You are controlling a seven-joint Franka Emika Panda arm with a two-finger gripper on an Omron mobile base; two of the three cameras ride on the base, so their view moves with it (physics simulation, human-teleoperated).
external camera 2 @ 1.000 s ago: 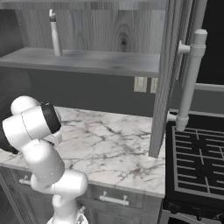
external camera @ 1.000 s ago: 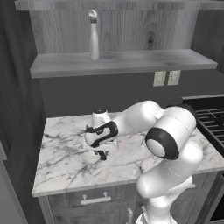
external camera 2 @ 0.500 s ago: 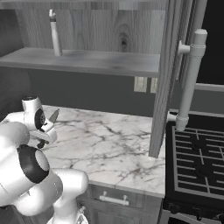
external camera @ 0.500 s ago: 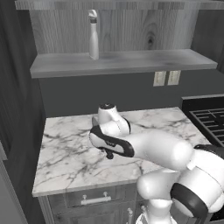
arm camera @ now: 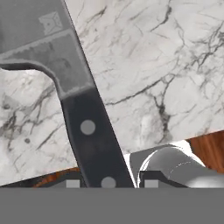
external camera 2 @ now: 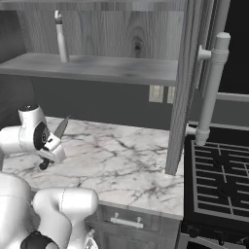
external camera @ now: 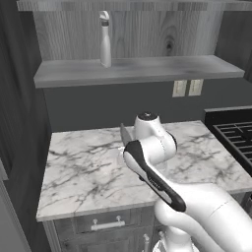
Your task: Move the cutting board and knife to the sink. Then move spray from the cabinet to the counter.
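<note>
The two-finger gripper [external camera 2: 48, 156] is pinching the black handle of the small grey-bladed knife [arm camera: 83, 127], lifting it above the white marble surface [external camera: 88, 167]; the blade is pointing up and away from the gripper.

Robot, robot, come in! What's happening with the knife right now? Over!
Gripper shut on knife, blade up above the counter. Spray waits on cabinet shelf. Nothing in the way.

knife [external camera 2: 62, 127] in tool [external camera 2: 51, 146], above counter [external camera 2: 121, 165]
</note>
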